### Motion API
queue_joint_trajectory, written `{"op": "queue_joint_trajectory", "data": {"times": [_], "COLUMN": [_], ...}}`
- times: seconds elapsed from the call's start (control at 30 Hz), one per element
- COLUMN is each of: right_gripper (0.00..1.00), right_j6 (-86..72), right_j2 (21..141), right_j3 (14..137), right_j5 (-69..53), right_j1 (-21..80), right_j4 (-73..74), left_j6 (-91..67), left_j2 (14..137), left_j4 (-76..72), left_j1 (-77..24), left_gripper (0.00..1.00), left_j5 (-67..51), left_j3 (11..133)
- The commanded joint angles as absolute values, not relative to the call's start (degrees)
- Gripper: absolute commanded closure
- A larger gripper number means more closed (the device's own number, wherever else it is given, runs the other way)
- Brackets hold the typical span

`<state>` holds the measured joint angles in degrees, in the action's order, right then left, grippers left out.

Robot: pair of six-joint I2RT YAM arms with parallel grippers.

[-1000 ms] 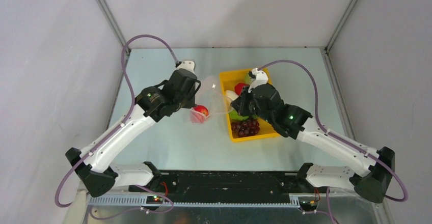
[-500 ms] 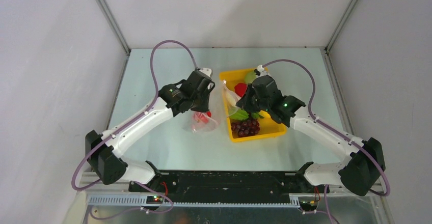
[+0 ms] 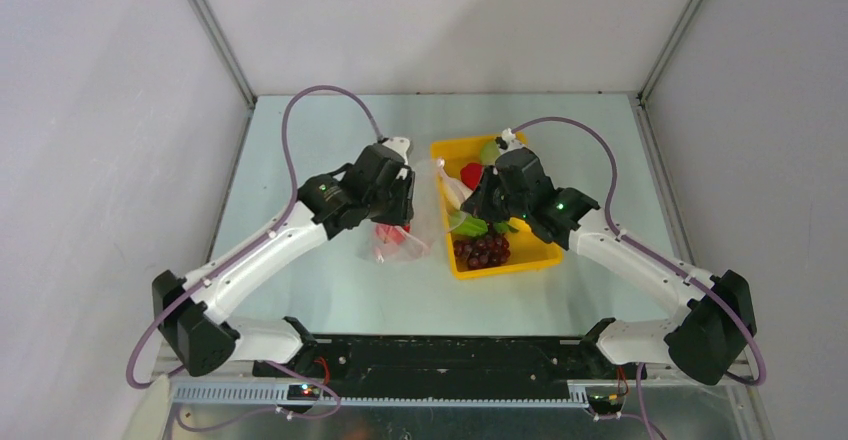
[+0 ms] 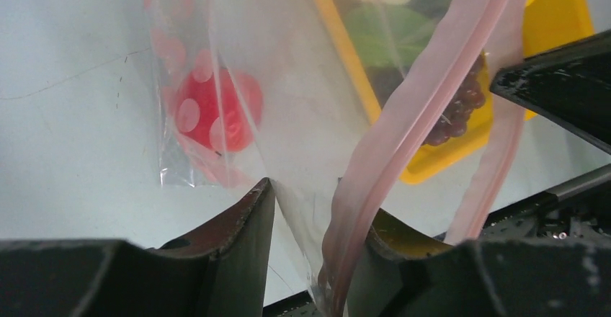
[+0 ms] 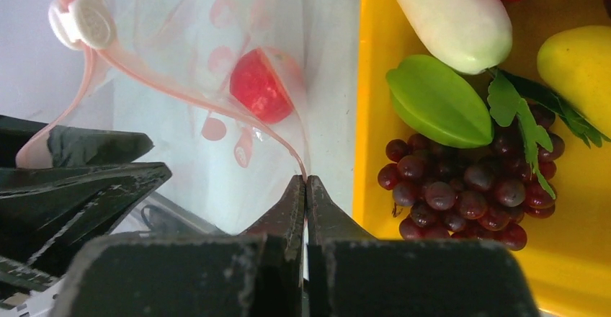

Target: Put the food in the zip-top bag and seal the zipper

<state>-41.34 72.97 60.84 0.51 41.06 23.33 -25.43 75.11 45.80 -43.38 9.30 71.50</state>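
L claw (image 4: 317,203) is narrow and has one lip of the zip-top bag (image 3: 402,246) loose between its fingers at the pink zipper (image 4: 425,79). R claw (image 5: 306,181) is fully closed on the other lip. The bag mouth is spread btw. them, over the counter (image 3: 330,275), just beside the yellow tray (image 5: 371,79). The red apple (image 5: 259,86) is inside the bag. The grapes (image 5: 461,187), white radish (image 5: 450,14) and green piece (image 5: 436,101) are in the tray.

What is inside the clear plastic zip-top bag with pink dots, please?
One round red toy fruit lies inside the clear dotted bag, seen through its film. No other food shows there; the left gripper hides part from above.
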Motion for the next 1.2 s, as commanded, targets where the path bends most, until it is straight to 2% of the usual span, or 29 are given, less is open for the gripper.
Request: {"op": "queue_joint_trajectory", "data": {"times": [0.0, 0.13, 0.5, 0.7, 0.83, 1.17], "right_gripper": [1.00, 1.00, 1.00, 1.00, 1.00, 1.00], "right_j6": [-39.60, -39.30, -38.71, -39.08, -38.97, -38.55], "right_j2": [72.48, 72.55, 72.74, 73.03, 72.83, 72.90], "right_j3": [61.42, 61.40, 61.43, 61.43, 61.43, 61.36], "right_j5": [-1.47, -0.91, -1.83, -3.16, -3.15, -1.39], "right_j1": [41.06, 41.29, 43.68, 44.55, 44.74, 44.61], "right_j4": [22.44, 22.96, 18.56, 16.04, 16.04, 17.52], "left_j6": [-24.96, -25.07, -24.10, -24.65, -25.04, -25.78], "left_j2": [70.39, 69.06, 69.22, 71.66, 73.04, 69.29], "left_j4": [44.04, 45.76, 45.04, 44.99, 48.73, 53.49], "left_j1": [-43.26, -43.28, -43.87, -44.65, -46.08, -49.16], "left_gripper": [0.56, 0.56, 0.55, 0.54, 0.56, 0.55], "left_j5": [8.75, 11.17, 8.28, 11.66, 14.82, 19.84], "left_j3": [70.96, 70.93, 72.30, 74.51, 76.38, 76.84]}}
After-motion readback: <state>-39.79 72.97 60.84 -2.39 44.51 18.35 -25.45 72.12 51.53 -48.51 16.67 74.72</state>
